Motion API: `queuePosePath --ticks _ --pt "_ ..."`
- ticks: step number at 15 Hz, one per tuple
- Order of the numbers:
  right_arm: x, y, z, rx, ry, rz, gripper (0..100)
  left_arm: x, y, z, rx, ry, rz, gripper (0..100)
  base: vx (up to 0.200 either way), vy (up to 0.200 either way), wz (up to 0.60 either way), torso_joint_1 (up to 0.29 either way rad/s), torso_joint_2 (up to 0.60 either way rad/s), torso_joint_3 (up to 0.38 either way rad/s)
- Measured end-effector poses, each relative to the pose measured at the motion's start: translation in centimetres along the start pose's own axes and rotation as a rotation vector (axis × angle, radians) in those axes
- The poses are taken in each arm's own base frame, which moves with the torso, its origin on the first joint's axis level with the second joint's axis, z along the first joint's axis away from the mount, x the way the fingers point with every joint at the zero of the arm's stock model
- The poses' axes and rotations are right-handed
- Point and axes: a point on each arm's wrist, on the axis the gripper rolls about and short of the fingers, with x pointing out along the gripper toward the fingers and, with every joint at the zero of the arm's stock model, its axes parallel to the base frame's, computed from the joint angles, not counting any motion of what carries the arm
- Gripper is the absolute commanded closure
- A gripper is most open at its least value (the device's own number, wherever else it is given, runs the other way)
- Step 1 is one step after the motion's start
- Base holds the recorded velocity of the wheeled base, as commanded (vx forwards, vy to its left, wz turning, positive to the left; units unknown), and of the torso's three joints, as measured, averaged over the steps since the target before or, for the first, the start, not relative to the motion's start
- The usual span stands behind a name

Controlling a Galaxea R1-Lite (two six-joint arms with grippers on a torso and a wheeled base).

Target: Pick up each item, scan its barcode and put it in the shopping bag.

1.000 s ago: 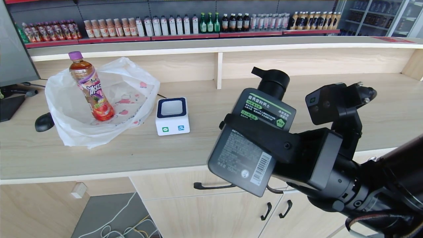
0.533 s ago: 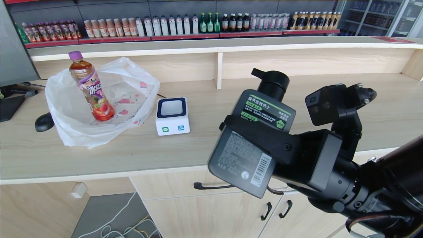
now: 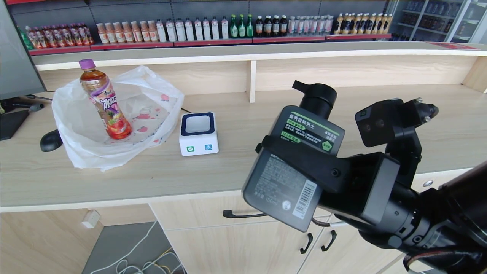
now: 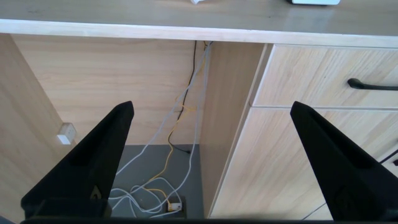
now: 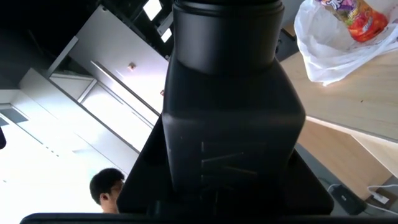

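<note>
Both right jaws clamp a flat, hard, dark plastic pump bottle (image 3: pixel 279 182) held above the tabletop (image 3: pixel 152 175) edge, right of the scanner (image 3: pixel 198 133). The left jaws stand wide above the level of the tabletop. The barcode (image 3: pixel 309 194) faces upward, so I judge the bottle should turn down squarely over the scanner's glossy square window before going to the crinkly white bag (image 3: pixel 87 152).

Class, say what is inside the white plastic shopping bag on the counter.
A clear plastic tea bottle with a purple cap leans inside the white plastic shopping bag. Its folds hide anything lying lower.
</note>
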Motion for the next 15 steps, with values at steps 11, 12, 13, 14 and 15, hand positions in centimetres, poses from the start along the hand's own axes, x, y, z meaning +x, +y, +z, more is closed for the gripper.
queuePosePath --ticks 11,12,13,14,15 --pt "-1.6 -0.7 -0.5 -0.381 0.026 -0.06 100 0.0 0.0 0.0 0.006 0.0 0.0 0 0.0 0.0 0.0 0.0 0.0 0.0" --pt "-2.0 -1.0 -0.4 -0.428 0.031 -0.084 100 0.0 0.0 0.0 0.006 0.0 -0.001 0 0.0 0.0 0.0 0.0 0.0 0.0" --pt "-2.6 -1.5 -0.3 -0.483 0.035 -0.114 100 0.0 0.0 0.0 0.006 0.0 -0.001 0 0.0 0.0 0.0 0.0 0.0 0.0" --pt "-3.2 -2.0 -0.1 -0.538 0.04 -0.148 100 0.0 0.0 0.0 0.006 0.0 -0.001 0 0.0 0.0 0.0 0.0 0.0 0.0" --pt "-3.7 -2.4 0.1 -0.603 0.044 -0.174 100 0.0 0.0 0.0 0.006 0.0 -0.001 0 0.0 0.0 0.0 0.0 0.0 0.0"
